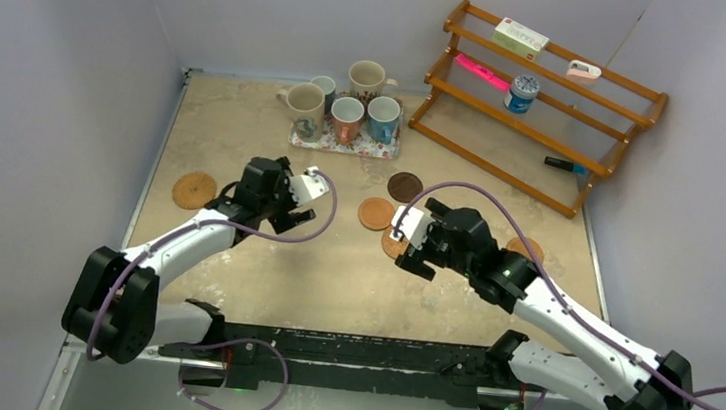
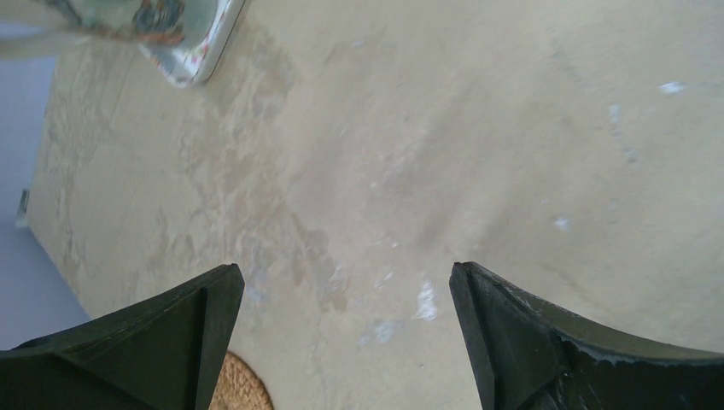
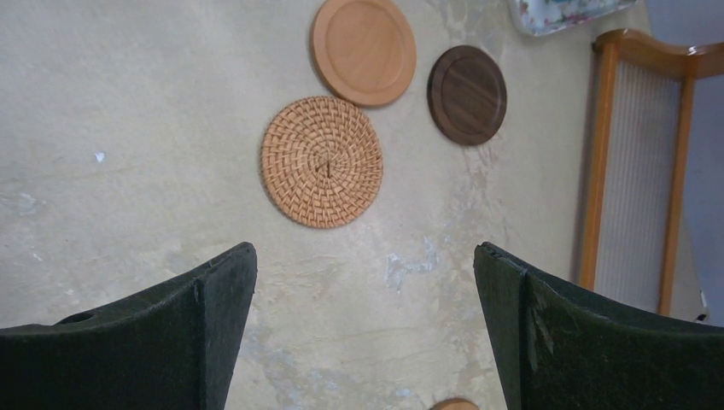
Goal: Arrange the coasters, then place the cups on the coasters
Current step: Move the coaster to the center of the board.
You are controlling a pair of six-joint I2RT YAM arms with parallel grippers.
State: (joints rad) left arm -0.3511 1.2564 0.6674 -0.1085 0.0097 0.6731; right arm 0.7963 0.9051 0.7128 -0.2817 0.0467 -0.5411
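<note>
Five cups stand close together on a floral tray (image 1: 297, 139) at the back: two cream (image 1: 305, 106) (image 1: 366, 79), one small grey-blue (image 1: 324, 87), one reddish-orange (image 1: 346, 118), one light blue (image 1: 382, 119). Coasters lie loose on the table: a woven one (image 1: 195, 190) at the left, a dark brown one (image 1: 404, 186), a smooth orange one (image 1: 376, 213), a woven one (image 3: 322, 161) half under my right wrist, and one (image 1: 526, 248) at the right. My left gripper (image 2: 344, 269) is open over bare table. My right gripper (image 3: 365, 248) is open just short of the woven coaster.
A wooden rack (image 1: 540, 102) stands at the back right, holding a box (image 1: 520, 37), a blue-and-white tin (image 1: 521, 93) and small items. Grey walls close in the table on three sides. The tray's corner (image 2: 201, 51) shows in the left wrist view.
</note>
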